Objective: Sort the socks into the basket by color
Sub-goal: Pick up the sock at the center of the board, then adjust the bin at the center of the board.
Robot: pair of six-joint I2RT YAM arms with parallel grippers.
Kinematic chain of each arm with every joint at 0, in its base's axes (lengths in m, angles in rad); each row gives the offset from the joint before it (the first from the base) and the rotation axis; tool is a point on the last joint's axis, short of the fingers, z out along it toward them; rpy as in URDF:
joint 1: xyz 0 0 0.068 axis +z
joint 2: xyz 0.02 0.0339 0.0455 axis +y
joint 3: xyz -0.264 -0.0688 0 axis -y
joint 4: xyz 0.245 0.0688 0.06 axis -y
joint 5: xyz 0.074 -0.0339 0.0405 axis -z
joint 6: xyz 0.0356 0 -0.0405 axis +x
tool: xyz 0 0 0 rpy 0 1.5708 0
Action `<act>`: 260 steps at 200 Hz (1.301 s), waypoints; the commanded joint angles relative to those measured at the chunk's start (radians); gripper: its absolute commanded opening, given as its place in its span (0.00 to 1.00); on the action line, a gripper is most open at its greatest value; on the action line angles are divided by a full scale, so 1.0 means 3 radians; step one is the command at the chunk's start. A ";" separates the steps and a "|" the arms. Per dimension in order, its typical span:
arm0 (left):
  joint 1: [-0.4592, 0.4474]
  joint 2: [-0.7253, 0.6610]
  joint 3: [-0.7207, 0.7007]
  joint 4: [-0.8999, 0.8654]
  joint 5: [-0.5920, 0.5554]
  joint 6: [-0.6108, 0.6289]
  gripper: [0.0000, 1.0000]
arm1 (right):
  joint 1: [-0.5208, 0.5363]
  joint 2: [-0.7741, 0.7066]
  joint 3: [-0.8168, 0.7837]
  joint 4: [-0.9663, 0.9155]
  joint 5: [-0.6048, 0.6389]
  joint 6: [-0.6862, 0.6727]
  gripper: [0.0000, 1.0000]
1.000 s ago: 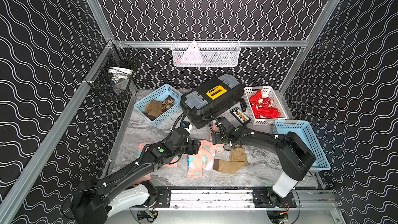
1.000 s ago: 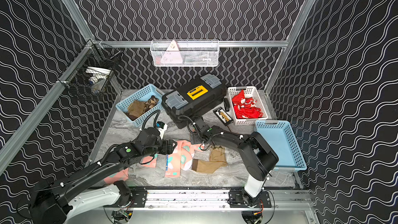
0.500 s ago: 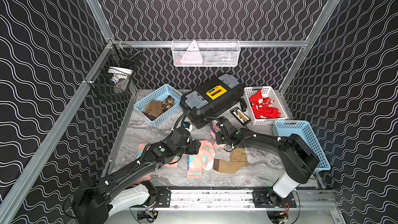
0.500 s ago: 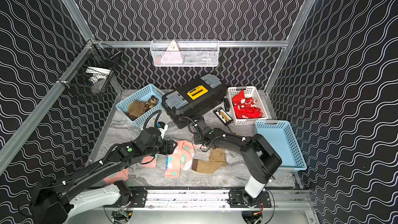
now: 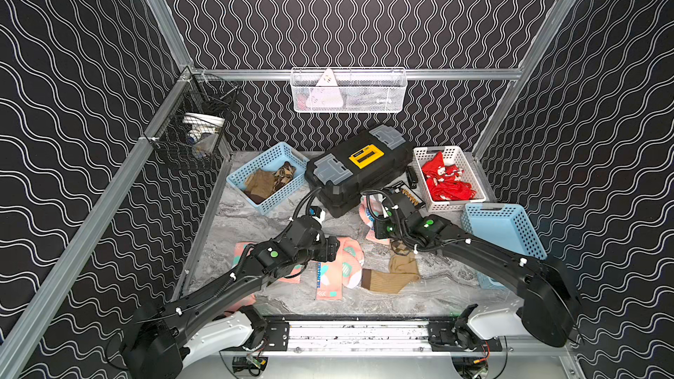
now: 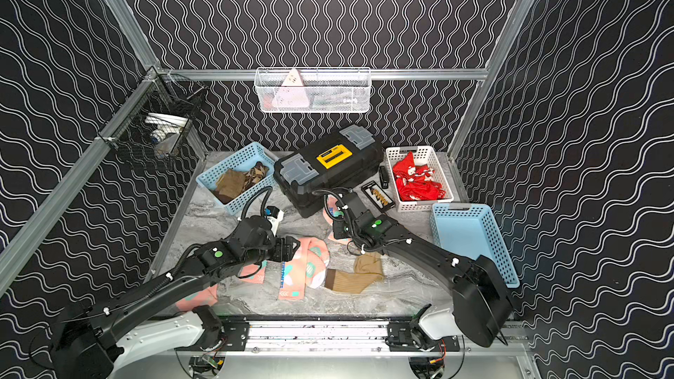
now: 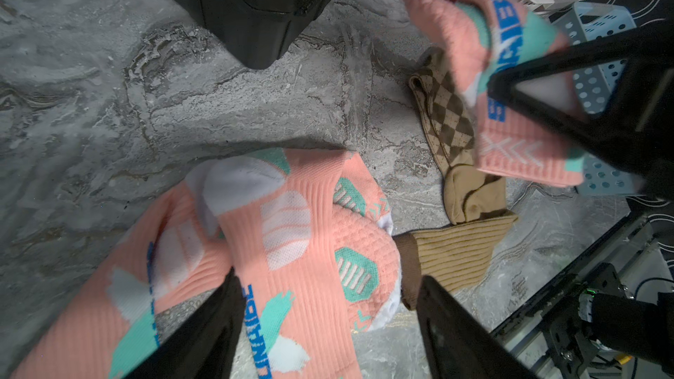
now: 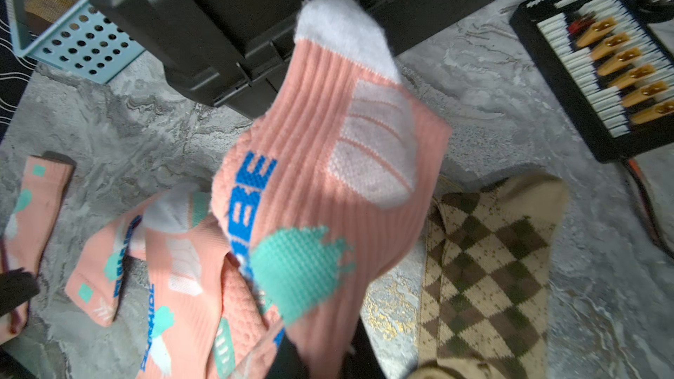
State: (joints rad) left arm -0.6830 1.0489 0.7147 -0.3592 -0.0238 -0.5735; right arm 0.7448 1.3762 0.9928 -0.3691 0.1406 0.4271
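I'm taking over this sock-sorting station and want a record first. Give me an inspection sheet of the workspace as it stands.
Surface: grey marbled tabletop, partly covered by socks.
Job's things: loose pink socks and tan socks on the tabletop; brown socks in the far blue basket; red socks in the white basket; near blue basket looks empty.
Clutter: black toolbox; connector tray.
Grippers: left gripper open above the loose pink socks; right gripper shut on the raised pink sock.
Cables: black cable looped at each wrist.
Surroundings: wavy-patterned walls; white wire basket and black wire basket hung on rails.
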 commanded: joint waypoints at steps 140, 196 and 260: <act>-0.0039 0.0437 0.0208 0.0134 0.0156 0.0178 0.78 | -0.1709 -0.1030 0.0273 -0.1894 0.1023 0.0322 0.00; -0.0034 0.0444 0.0205 0.0173 0.0327 0.0132 0.78 | -0.2582 -0.0704 0.0178 -0.1385 0.1059 0.0502 0.00; -0.0035 0.0309 0.0103 0.0191 0.0412 0.0138 0.78 | -0.3315 -0.0068 0.0020 -0.0713 0.0778 0.0724 0.00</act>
State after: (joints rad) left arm -0.6933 1.1515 0.7578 -0.3233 0.0814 -0.5446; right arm -0.1898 1.2877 1.0180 -0.6888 0.4492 0.5919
